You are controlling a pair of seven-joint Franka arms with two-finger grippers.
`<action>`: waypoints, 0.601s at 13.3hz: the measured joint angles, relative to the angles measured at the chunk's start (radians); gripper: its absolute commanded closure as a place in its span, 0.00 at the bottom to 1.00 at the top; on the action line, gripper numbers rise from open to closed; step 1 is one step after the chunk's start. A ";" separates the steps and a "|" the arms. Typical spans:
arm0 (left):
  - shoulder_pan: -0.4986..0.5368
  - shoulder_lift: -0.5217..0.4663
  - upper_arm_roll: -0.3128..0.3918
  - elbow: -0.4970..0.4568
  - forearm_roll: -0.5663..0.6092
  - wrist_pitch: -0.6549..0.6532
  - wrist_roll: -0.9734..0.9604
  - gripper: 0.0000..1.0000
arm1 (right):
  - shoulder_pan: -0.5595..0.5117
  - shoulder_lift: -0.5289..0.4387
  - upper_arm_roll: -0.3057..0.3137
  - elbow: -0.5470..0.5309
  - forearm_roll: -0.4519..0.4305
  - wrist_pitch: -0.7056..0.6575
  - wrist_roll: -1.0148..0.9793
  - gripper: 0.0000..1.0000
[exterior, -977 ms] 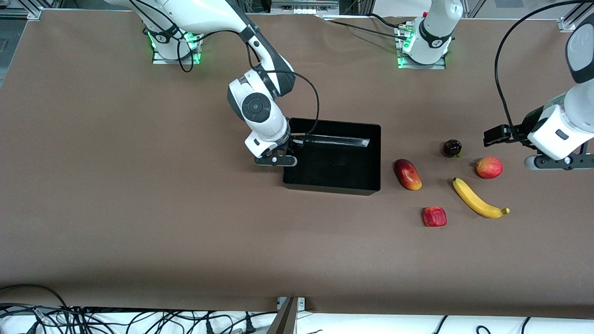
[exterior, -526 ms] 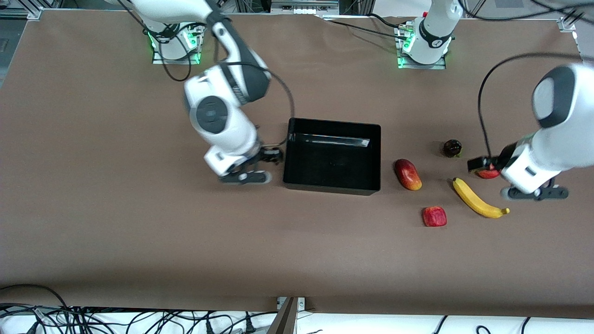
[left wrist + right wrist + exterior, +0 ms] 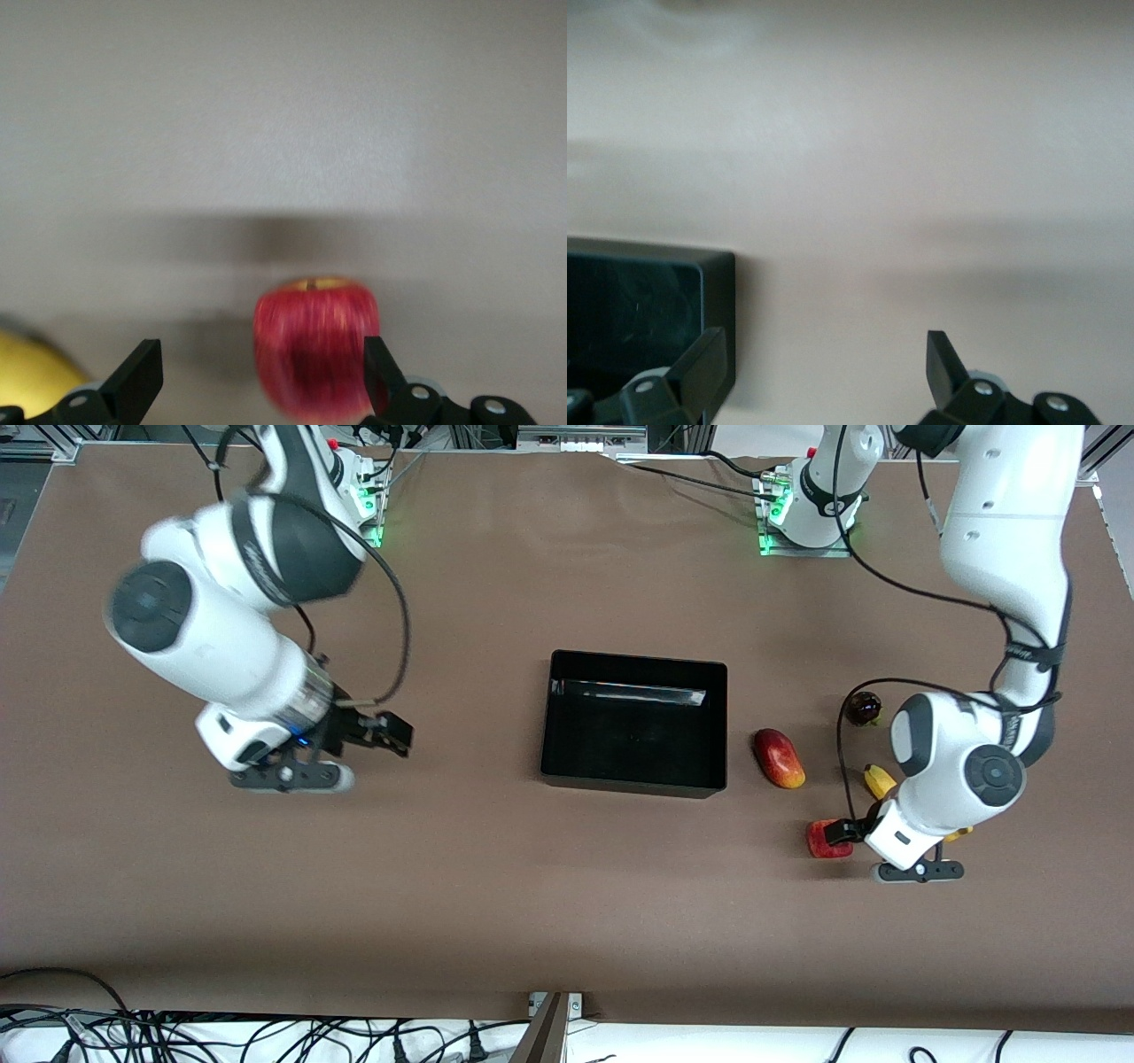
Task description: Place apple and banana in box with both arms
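The apple (image 3: 827, 840) lies on the table nearer to the front camera than the mango-like fruit. In the left wrist view the apple (image 3: 316, 345) shows between the open fingers, close to one fingertip (image 3: 379, 367), not gripped. The banana (image 3: 879, 779) is mostly hidden under the left arm; a yellow part of the banana (image 3: 31, 376) shows in the left wrist view. My left gripper (image 3: 917, 871) is open over the apple and banana. The black box (image 3: 633, 784) stands mid-table, empty. My right gripper (image 3: 292, 778) is open and empty over bare table toward the right arm's end; the right wrist view shows the box's corner (image 3: 718, 292).
A red-and-yellow mango-like fruit (image 3: 779, 757) lies beside the box toward the left arm's end. A small dark round fruit (image 3: 863, 708) lies farther from the camera. The pinkish-red fruit is hidden under the left arm.
My right arm swung away from the box toward its own end of the table. My left arm moved from beside the pinkish-red fruit to over the banana and apple.
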 measured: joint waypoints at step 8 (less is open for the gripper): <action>-0.003 0.038 -0.027 -0.003 -0.138 0.046 -0.002 0.00 | -0.337 -0.295 0.203 -0.063 -0.141 -0.279 -0.180 0.00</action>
